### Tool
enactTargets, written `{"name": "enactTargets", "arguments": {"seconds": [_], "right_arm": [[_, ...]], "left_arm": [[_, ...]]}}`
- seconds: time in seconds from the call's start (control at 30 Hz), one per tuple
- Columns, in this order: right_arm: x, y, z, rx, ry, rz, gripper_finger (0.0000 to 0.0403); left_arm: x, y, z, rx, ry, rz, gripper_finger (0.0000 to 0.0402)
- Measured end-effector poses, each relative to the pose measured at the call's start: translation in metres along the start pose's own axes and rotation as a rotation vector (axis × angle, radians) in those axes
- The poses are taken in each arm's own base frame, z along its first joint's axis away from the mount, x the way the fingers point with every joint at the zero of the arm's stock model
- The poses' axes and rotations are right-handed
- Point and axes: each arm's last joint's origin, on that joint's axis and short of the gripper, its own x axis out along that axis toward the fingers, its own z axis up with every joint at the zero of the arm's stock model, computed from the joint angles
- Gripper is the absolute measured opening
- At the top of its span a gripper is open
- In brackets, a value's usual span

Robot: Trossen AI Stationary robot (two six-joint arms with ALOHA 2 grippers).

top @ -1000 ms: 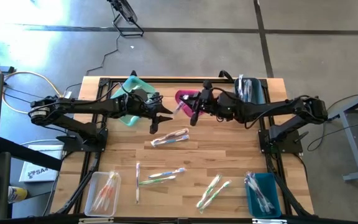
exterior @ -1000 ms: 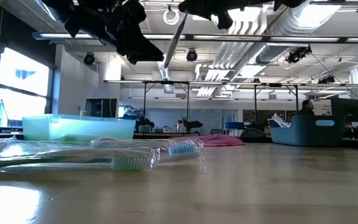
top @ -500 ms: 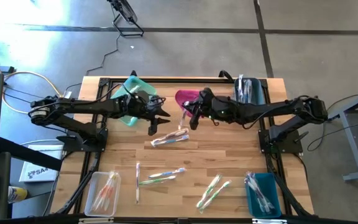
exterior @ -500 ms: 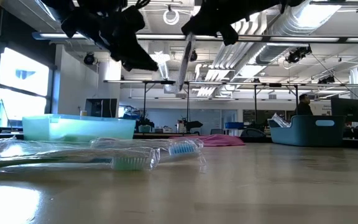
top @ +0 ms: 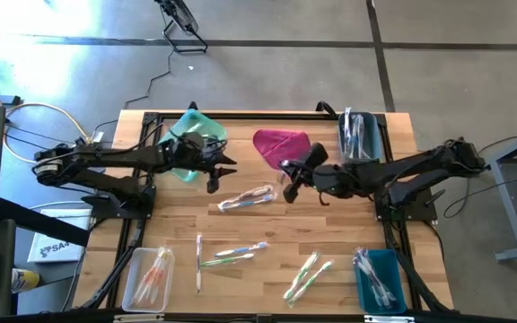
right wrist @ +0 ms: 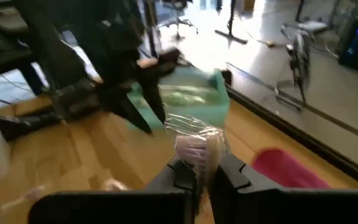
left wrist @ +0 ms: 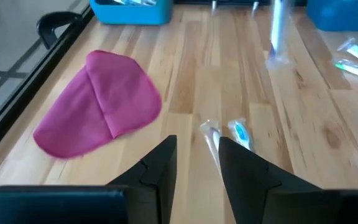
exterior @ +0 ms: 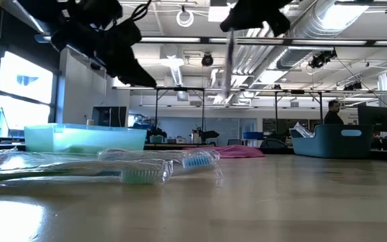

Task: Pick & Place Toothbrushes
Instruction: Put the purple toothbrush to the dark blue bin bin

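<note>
Two dark arms reach in over the wooden desk (top: 330, 242) from opposite sides, meeting near its far middle. A magenta cloth (top: 280, 144) lies at the far centre, with a mint green bin (top: 191, 126) to its left and a dark blue bin (top: 359, 133) holding wrapped brushes to its right. At the near edge sit a clear tray (top: 148, 276) on the left with pink-handled brushes and a blue tray (top: 381, 280) on the right with more.

The right gripper (top: 289, 187) hangs above the desk just near of the cloth, its fingers pinched on a wrapped toothbrush (right wrist: 199, 149); in the low view that brush (exterior: 228, 57) dangles almost upright, clear of the surface. The left gripper (top: 214, 176) hovers beside the green bin with its fingers (left wrist: 160, 168) parted by a narrow gap and nothing between them.

The other loose toothbrushes lie on the desk: a wrapped pair (top: 246, 198) between and just near of the two grippers, a group (top: 232, 255) left of centre with a white one (top: 198, 262) lying front to back, and a green-handled pair (top: 306, 274) toward the right front.
</note>
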Motion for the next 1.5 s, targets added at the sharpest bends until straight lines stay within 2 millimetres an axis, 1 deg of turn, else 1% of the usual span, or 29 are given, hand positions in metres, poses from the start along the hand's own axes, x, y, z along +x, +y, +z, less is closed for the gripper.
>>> {"name": "enactTargets", "arguments": {"seconds": [0.13,0.2,0.43,0.6,0.77,0.83,0.97,1.17,1.33,1.5], "right_arm": [[-0.021,0.000,0.001,0.046,0.018,-0.017,0.0011],[-0.032,-0.001,0.002,0.075,0.020,-0.023,0.0011],[-0.065,-0.003,0.000,0.188,0.074,0.006,0.0011],[-0.078,-0.005,-0.007,0.283,0.140,0.014,0.0011],[-0.082,-0.007,-0.016,0.413,0.254,0.005,0.0011],[-0.083,-0.007,-0.019,0.462,0.291,0.001,0.0011],[-0.084,-0.001,-0.023,0.514,0.315,0.010,0.0011],[-0.097,0.009,-0.027,0.606,0.327,0.048,0.0011],[-0.107,0.020,-0.025,0.646,0.275,0.114,0.0010],[-0.114,0.027,-0.029,0.633,0.264,0.143,0.0010]], "left_arm": [[-0.014,-0.004,-0.012,-0.003,-0.047,0.002,0.0116],[-0.021,-0.006,-0.014,-0.005,-0.070,0.004,0.0116],[-0.056,-0.013,-0.026,-0.017,-0.190,0.015,0.0116],[-0.081,-0.019,-0.039,-0.022,-0.250,0.020,0.0116],[-0.097,-0.023,-0.052,-0.052,-0.230,0.016,0.0116],[-0.101,-0.024,-0.054,-0.063,-0.219,0.014,0.0116],[-0.105,-0.025,-0.056,-0.084,-0.216,0.011,0.0116],[-0.104,-0.025,-0.057,-0.082,-0.202,0.011,0.0116],[-0.103,-0.025,-0.058,-0.079,-0.194,0.012,0.0116],[-0.103,-0.025,-0.057,-0.078,-0.195,0.013,0.0116]]}}
